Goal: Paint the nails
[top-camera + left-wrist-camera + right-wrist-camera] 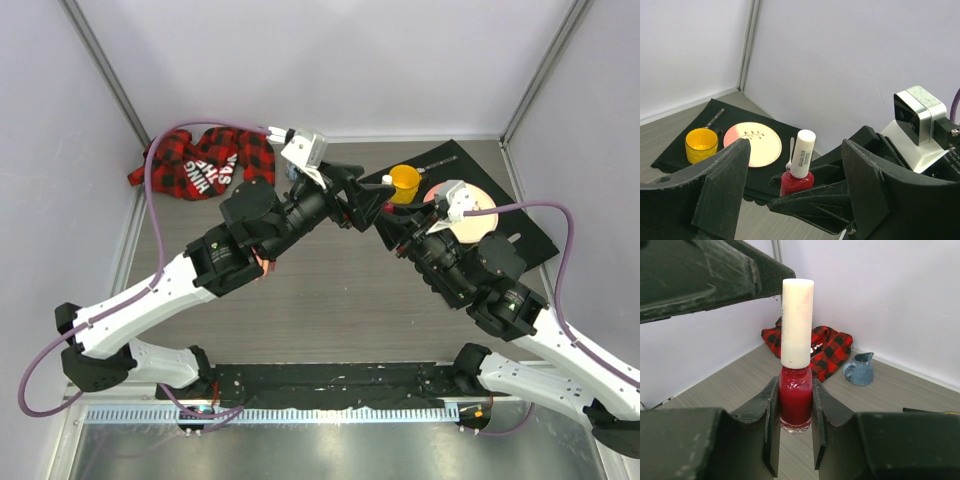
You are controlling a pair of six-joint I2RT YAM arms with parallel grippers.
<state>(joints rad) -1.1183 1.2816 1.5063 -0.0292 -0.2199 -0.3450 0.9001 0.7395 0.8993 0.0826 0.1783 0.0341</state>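
My right gripper (795, 415) is shut on the small red polish bottle (795, 400) and holds it upright above the table, its white cap (797, 322) on. My left gripper (795, 195) is open, its jaws standing either side of the bottle (799, 175) without touching it. In the top view both grippers meet mid-table, left (368, 200) and right (392, 222). The red-and-black plaid sleeve (205, 165) lies at the far left and also shows in the right wrist view (827, 347). The peach hand is mostly hidden, but its fingertips and nails show beside my left arm.
A black mat (520, 235) at the far right carries a yellow cup (405, 181), a pink-and-cream plate (475, 215), a white fork (791, 150) and a dark utensil (715, 117). A small blue pitcher (860, 369) stands near the sleeve. Walls enclose three sides.
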